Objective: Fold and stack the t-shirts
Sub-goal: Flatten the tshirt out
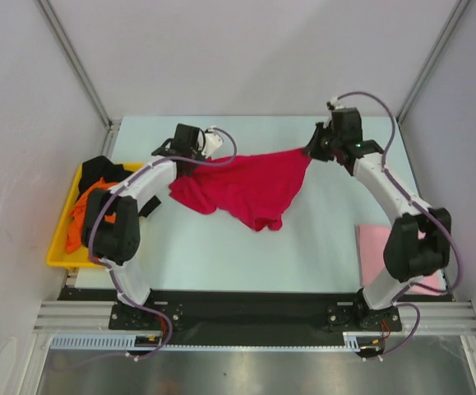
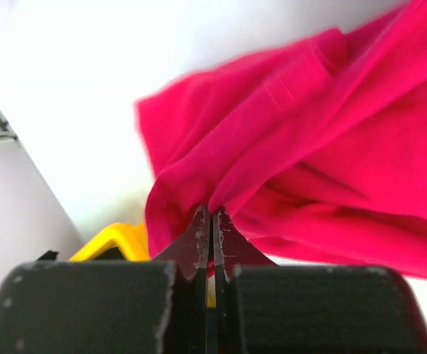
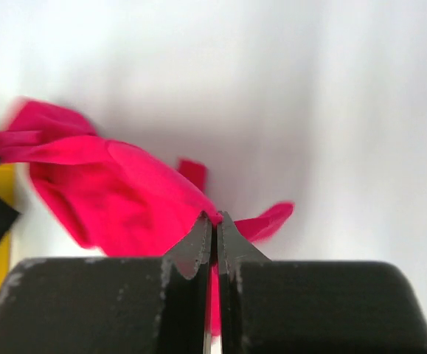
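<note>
The crimson red t-shirt point(image 1: 250, 188) hangs stretched between both arms over the middle of the table, sagging to a point at its near side. My left gripper point(image 1: 190, 164) is shut on its left edge; in the left wrist view the red cloth point(image 2: 309, 162) bunches right at the pinched fingertips point(image 2: 212, 214). My right gripper point(image 1: 310, 151) is shut on the shirt's far right corner, and the right wrist view shows red cloth point(image 3: 117, 195) caught between the tips point(image 3: 214, 218). A pale pink t-shirt point(image 1: 385, 255) lies flat at the near right. Orange point(image 1: 76, 220) and black point(image 1: 99, 170) t-shirts lie in the tray.
A yellow plastic tray point(image 1: 57, 247) stands at the table's left edge, next to the left arm. White walls with metal posts close in the back and both sides. The arm bases sit on a black rail at the near edge.
</note>
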Controlling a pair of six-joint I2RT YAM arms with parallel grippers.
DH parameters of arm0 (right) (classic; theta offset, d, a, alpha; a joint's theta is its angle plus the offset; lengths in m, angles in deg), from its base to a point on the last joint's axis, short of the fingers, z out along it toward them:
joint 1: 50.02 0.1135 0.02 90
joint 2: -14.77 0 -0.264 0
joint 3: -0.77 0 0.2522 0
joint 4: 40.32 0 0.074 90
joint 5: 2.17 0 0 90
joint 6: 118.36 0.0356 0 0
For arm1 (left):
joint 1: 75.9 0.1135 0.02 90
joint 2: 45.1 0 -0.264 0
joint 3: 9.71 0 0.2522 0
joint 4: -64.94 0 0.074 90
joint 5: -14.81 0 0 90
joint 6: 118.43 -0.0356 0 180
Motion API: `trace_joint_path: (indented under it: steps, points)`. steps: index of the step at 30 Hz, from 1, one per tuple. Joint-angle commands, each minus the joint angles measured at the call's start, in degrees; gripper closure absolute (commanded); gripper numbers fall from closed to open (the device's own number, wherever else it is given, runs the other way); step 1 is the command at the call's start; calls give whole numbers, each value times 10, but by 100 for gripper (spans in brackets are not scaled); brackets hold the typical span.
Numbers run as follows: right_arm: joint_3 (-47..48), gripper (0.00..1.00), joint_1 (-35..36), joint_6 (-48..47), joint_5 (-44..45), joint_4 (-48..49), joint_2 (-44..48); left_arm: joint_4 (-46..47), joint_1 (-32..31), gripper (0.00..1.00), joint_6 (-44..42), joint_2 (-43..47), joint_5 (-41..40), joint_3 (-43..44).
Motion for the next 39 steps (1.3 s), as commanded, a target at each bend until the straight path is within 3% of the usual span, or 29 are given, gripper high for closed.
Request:
trace_joint_path:
  steps: [1, 4, 16, 22, 30, 33, 39]
  points:
    - [68, 100, 9, -93, 39, -5, 96, -87, 3, 100, 32, 74, 39, 104]
    - [127, 100, 11, -127, 46, -29, 152, -159, 3, 100, 33, 120, 58, 202]
    - [303, 100, 34, -207, 20, -47, 343, -403, 0, 100, 52, 290, 134, 415]
    - [384, 100, 33, -194, 13, -76, 379, -427, 0, 100, 62, 352, 172, 462]
    - [401, 100, 33, -228, 80, -98, 283, -360, 2, 100, 55, 250, 135, 476]
    - [382, 100, 10, -246, 93, -70, 207, -310, 4, 100, 54, 185, 123, 481]
    - [314, 100, -64, -181, 83, 75, 73, -224, 14, 100, 61, 40, 122, 490]
